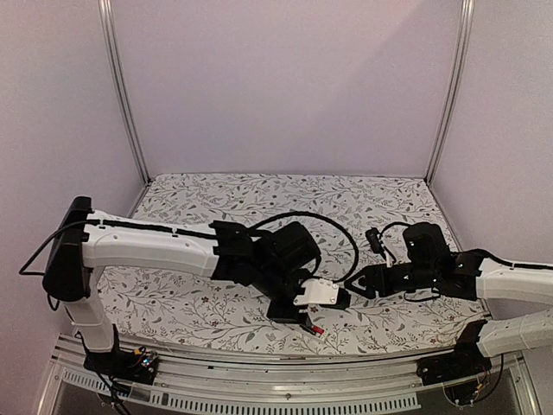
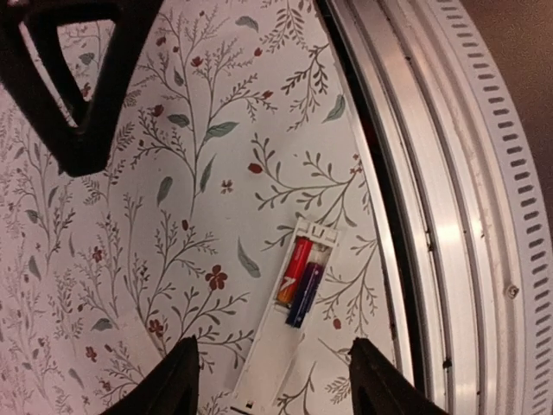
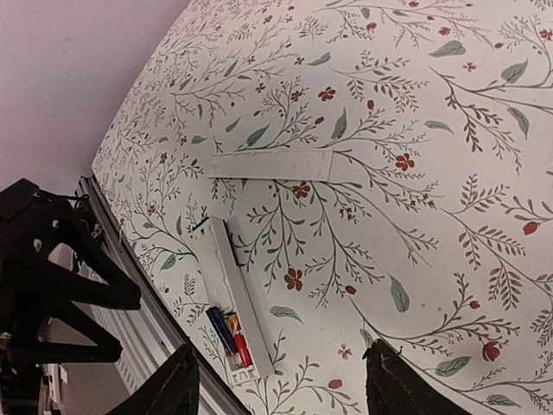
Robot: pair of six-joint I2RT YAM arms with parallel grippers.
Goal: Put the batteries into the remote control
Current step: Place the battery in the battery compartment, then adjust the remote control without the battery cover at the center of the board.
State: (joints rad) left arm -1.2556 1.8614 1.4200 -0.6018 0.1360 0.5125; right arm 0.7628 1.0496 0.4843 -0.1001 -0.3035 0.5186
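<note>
Spread wide and empty, black left gripper over slim white plastic remote control by table edge, red-and-dark cylindrical batteries seated inside. Likewise black right gripper. Probably light, rigid, slick: pinch long sides.

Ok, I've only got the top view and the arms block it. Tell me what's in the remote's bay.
Observer: Two batteries lie side by side in the open bay of the remote.
Operator: Find me the cover.
Observer: The cover lies flat on the table, apart from the remote.
Operator: Now give me the grippers.
Observer: The left gripper is open, empty and above the remote. The right gripper is open and empty.
</note>
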